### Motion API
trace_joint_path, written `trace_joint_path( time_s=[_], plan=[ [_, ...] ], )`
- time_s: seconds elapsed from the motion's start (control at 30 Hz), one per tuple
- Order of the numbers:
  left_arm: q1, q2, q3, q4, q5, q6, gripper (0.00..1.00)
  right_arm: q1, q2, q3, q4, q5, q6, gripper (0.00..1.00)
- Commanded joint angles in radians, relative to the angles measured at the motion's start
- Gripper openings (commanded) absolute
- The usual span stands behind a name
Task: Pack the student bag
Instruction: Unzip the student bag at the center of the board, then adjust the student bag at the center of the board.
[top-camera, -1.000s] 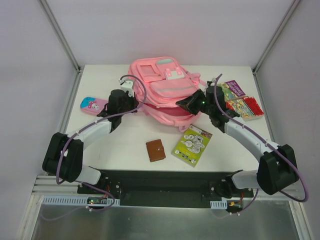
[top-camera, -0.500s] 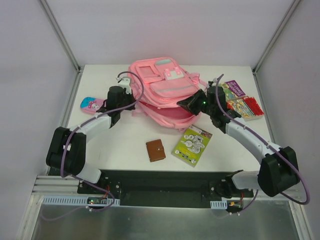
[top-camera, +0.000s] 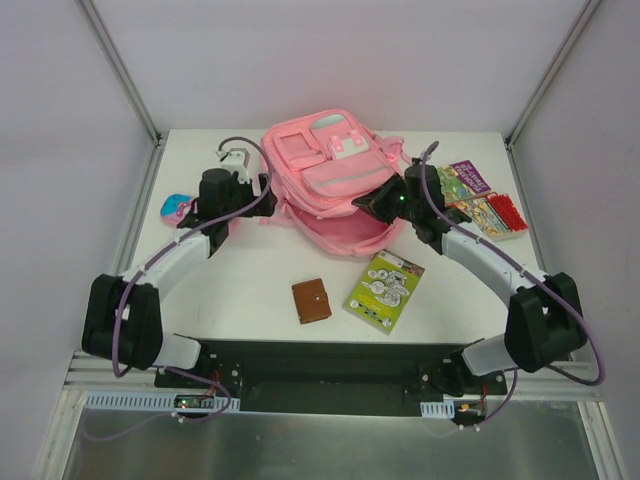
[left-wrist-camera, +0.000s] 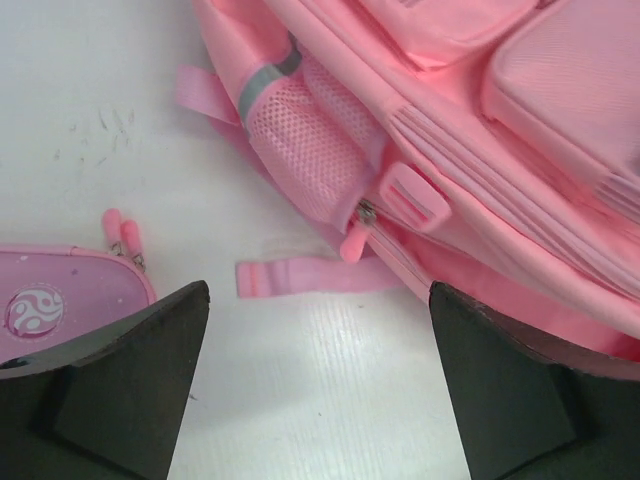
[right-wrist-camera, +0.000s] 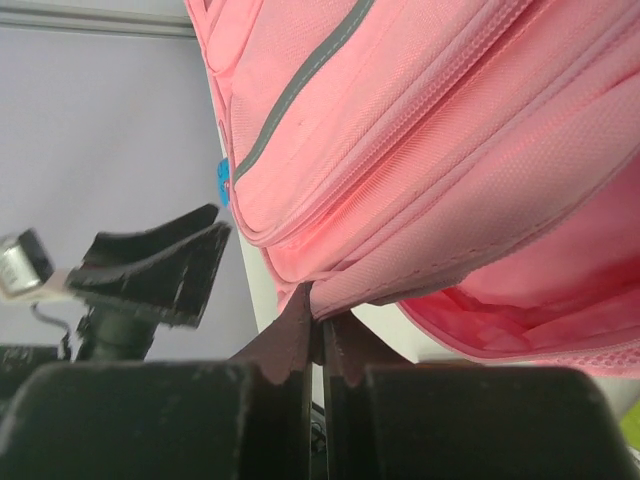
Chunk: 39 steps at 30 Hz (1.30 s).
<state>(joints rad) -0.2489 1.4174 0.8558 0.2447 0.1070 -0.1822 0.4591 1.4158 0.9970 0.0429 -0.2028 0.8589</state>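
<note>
The student bag, a large pink backpack, lies at the back middle of the table with its main opening gaping toward me. My right gripper is shut on the edge of the bag's upper flap and holds it raised, its fingertips pinched on the seam. My left gripper stands open just left of the bag, apart from it. In the left wrist view its gap holds only bare table, and a pink strap and the zipper pull lie ahead of it.
A pink cartoon pencil case lies left of the left gripper. A brown wallet and a green card pack lie near the front. Colourful books and a red block sit at the right.
My left gripper has let go of the bag's left side, opened wide and drawn back to the left. The right gripper keeps its hold on the flap and has shifted slightly toward the back.
</note>
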Motion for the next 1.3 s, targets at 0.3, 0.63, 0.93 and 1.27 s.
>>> trace_joint_path(
  time_s=[0.3, 0.63, 0.93, 1.27],
  plan=[
    [-0.171, -0.29, -0.124, -0.033, 0.218, -0.108, 0.99, 0.032, 0.118, 0.206, -0.03, 0.071, -0.096, 0.01],
    [-0.202, -0.247, -0.262, 0.279, 0.24, -0.517, 0.99, 0.044, 0.124, 0.2, -0.038, 0.054, -0.109, 0.01],
    [-0.202, -0.026, -0.236, 0.554, 0.243, -0.818, 0.99, 0.062, 0.095, 0.177, -0.023, 0.026, -0.098, 0.01],
    [-0.202, 0.086, -0.195, 0.731, 0.152, -0.878, 0.99, 0.079, 0.068, 0.137, -0.002, 0.016, -0.077, 0.01]
  ],
)
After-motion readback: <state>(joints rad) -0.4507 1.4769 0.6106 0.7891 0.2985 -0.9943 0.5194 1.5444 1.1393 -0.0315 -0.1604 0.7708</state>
